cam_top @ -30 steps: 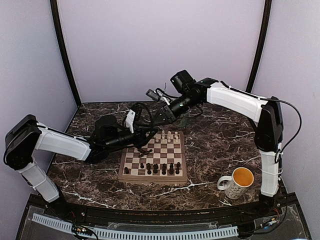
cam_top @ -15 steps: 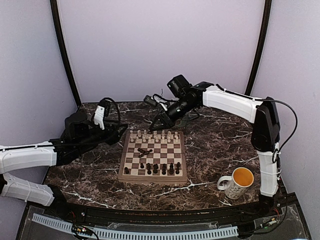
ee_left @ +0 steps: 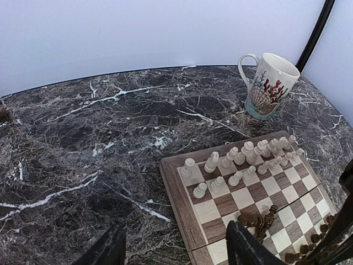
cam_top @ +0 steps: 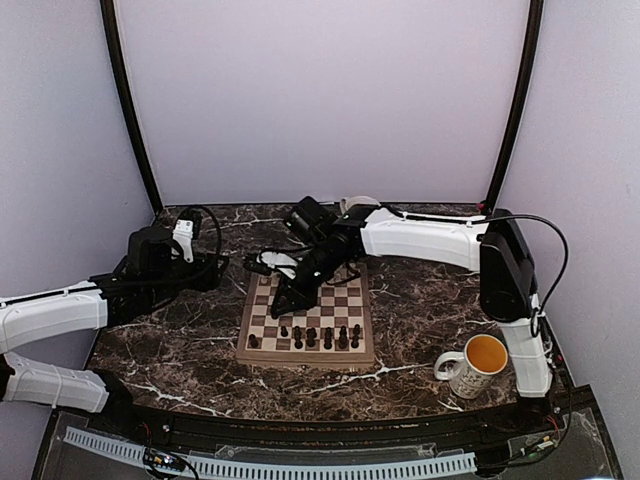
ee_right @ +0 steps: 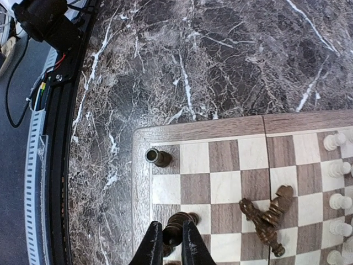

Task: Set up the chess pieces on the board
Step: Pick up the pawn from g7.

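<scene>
The board point(cam_top: 262, 353) lies mid-table, also in the left wrist view point(ee_left: 179, 204) and the right wrist view point(ee_right: 140, 182). Dark pieces point(cam_top: 311, 338) stand along its near row. Cream-white pieces point(ee_left: 242, 160) fill the far rows. Two dark pieces point(ee_right: 267, 218) lie tipped over mid-board, also seen in the left wrist view point(ee_left: 258, 221). A dark rook point(ee_right: 158, 158) stands on a corner square. My right gripper point(ee_right: 172, 247) is shut on a dark piece point(ee_right: 177, 229) just over the board's left side point(cam_top: 285, 298). My left gripper point(ee_left: 176, 254) is open and empty, left of the board point(cam_top: 218, 268).
A white mug point(cam_top: 470, 366) with an orange inside stands at the near right; a different white mug shows in the left wrist view point(ee_left: 270, 85). The marble tabletop point(cam_top: 420, 290) is walled by pale panels. The table's front edge with cables shows in the right wrist view point(ee_right: 49, 110).
My right arm swung from beyond the board's far edge down over its left-middle squares and now grips a dark piece. My left arm drew back left and stays off the board.
</scene>
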Controlling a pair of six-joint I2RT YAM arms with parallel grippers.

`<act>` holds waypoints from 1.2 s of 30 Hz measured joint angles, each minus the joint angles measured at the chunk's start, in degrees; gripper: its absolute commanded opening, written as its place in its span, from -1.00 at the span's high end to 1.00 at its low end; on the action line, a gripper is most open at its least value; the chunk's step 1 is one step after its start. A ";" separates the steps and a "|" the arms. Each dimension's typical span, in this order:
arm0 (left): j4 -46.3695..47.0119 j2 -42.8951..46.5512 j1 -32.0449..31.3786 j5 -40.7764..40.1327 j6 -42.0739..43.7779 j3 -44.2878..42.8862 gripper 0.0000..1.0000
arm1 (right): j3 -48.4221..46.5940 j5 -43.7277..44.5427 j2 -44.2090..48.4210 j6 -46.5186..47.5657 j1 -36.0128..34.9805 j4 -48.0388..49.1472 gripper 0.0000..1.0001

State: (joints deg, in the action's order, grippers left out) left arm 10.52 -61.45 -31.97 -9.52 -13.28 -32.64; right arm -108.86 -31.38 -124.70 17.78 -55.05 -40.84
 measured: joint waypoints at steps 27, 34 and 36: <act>-0.76 -0.02 0.26 0.92 -0.74 0.00 -0.27 | -7.82 5.42 -10.69 0.55 -3.48 -2.49 0.71; -0.74 -0.02 0.26 1.16 -0.74 0.00 -0.27 | -7.85 5.44 -11.28 0.57 -3.82 -2.51 0.68; -0.74 -0.02 0.26 1.25 -0.74 0.00 -0.27 | -7.82 5.44 -11.39 0.57 -3.85 -2.54 0.60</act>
State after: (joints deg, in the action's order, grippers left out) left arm 9.78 -61.47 -31.70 -8.27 -14.02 -32.64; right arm -116.68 -25.93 -136.09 18.35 -58.89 -43.38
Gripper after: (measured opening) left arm 0.636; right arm 0.158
